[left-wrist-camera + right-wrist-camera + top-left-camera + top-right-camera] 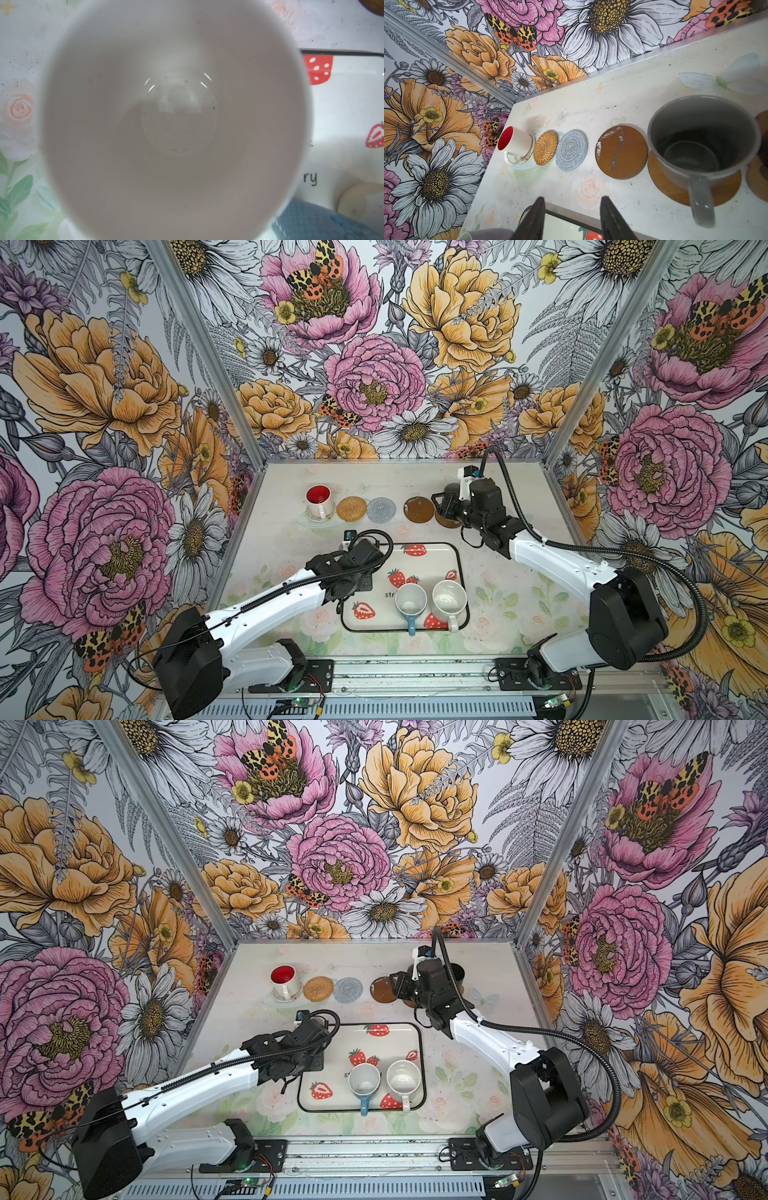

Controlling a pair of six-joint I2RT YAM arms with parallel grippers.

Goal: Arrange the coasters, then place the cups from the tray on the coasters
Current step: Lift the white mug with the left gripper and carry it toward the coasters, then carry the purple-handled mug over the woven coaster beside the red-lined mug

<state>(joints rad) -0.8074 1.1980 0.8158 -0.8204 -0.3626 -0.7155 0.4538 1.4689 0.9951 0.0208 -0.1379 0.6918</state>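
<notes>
The surface point(282, 539) carries the tray point(432, 572), where the light blue cup point(410, 600) and speckled cup point(449, 599) wait. The left gripper point(353, 570) hangs over the tray's left edge, and a pale cup point(176, 124) fills its wrist view. Its jaws are hidden but seem closed on the rim. The empty tan woven coaster point(351, 509) and grey woven coaster point(381, 509) lie straight ahead toward the back wall, nearer this arm. The right gripper point(572, 218), jaws half open and empty, stands beside the grey cup point(699, 141) on its brown coaster point(662, 187).
</notes>
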